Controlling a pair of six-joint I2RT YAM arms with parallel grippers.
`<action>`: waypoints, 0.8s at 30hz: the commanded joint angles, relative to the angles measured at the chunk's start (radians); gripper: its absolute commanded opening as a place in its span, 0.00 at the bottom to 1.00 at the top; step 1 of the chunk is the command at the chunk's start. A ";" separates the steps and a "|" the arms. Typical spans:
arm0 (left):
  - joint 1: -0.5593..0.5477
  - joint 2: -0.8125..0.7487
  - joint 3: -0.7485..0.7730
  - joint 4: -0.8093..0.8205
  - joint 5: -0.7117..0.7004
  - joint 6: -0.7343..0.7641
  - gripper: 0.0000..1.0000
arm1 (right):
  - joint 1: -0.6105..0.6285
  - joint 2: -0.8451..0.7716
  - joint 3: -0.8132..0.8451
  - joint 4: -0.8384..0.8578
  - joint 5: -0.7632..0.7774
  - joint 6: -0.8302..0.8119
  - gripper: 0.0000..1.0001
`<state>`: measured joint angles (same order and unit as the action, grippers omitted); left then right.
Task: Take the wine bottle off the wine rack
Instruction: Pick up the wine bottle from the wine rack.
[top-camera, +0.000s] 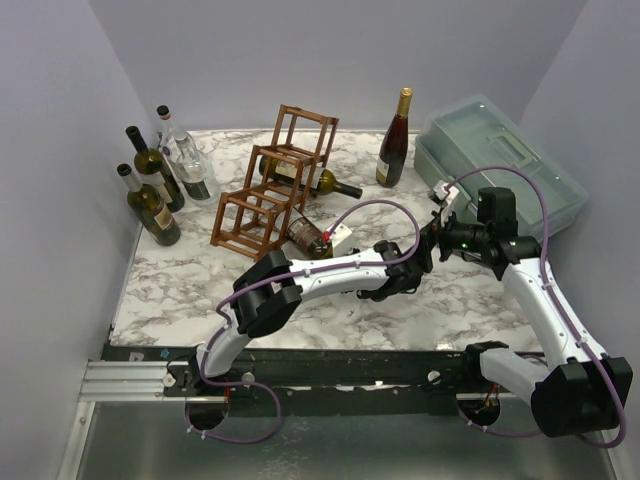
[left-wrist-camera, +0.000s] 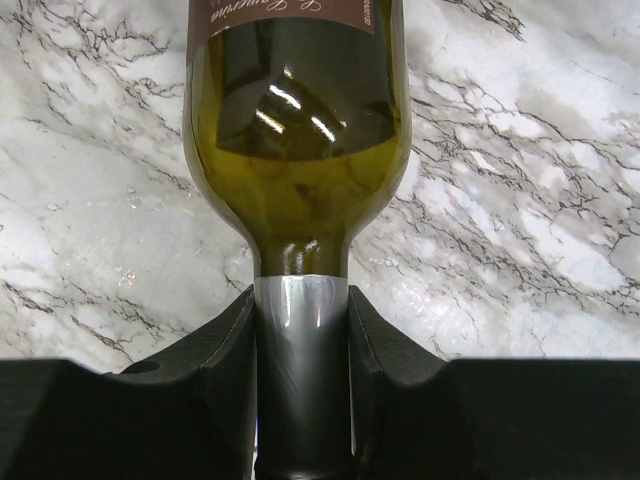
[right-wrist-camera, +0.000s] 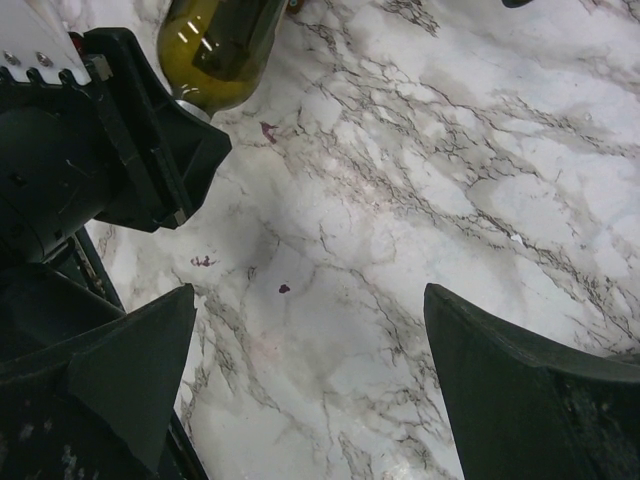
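I have the left gripper (left-wrist-camera: 300, 335) clamped on the neck of the bottle (left-wrist-camera: 300, 130), both fingers tight against the silver foil. The bottle is tilted, its neck held above the marble table (top-camera: 190, 290), just right of the lowest cells of the rack (top-camera: 268, 190). I can't tell if its base is clear of the frame. My right gripper (right-wrist-camera: 310, 300) hangs wide open over the marble close by, holding nothing. A 2nd bottle (top-camera: 318, 181) rests in the middle tier.

Lighting: bright, even, from overhead; shadows faint and soft. Glare: white streaks on bottle (left-wrist-camera: 300, 110) glass, mild sheen across marble bench (left-wrist-camera: 520, 200). Focus: sharp on bench surface.
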<state>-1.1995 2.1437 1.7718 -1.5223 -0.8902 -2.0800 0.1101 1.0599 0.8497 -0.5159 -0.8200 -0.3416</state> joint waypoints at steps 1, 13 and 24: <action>0.002 -0.010 0.050 -0.066 -0.070 -0.466 0.00 | -0.002 0.011 0.015 0.047 0.072 0.059 0.99; -0.013 -0.013 0.058 -0.024 -0.053 -0.460 0.00 | -0.018 0.014 -0.010 0.189 0.287 0.289 0.99; -0.011 0.015 0.051 0.016 -0.090 -0.433 0.00 | -0.018 0.214 0.132 0.095 0.113 0.351 0.99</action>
<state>-1.1980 2.1471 1.7897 -1.5333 -0.8871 -2.0796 0.0967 1.2377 0.9051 -0.3775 -0.6281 -0.0132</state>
